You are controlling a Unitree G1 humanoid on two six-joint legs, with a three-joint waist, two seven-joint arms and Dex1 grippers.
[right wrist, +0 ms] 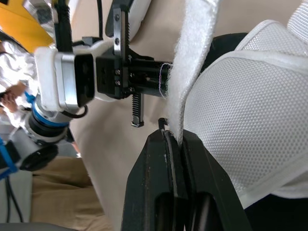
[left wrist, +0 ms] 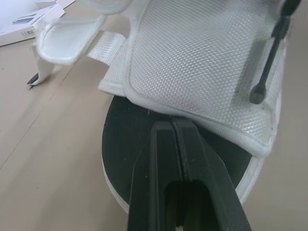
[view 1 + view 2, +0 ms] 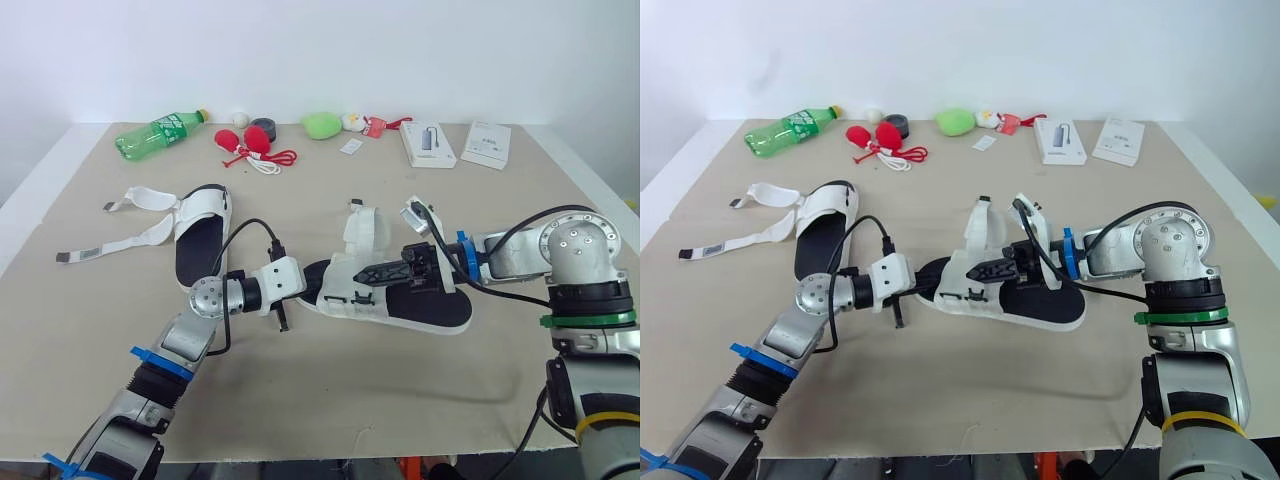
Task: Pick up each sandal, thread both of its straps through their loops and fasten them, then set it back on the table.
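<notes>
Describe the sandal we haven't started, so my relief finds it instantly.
On the beige table, look to the robot's left side, nearer than the green bottle. The sandal lies there, black insole up, and unlike the other sandal mid-table, its two white straps trail loose leftward.

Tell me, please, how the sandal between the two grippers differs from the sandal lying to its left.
The middle sandal has its strap pinched by the right gripper; the left sandal lies untouched. The left sandal's straps trail loose across the table; the middle one's stand up. Both are white with black footbeds.
</notes>
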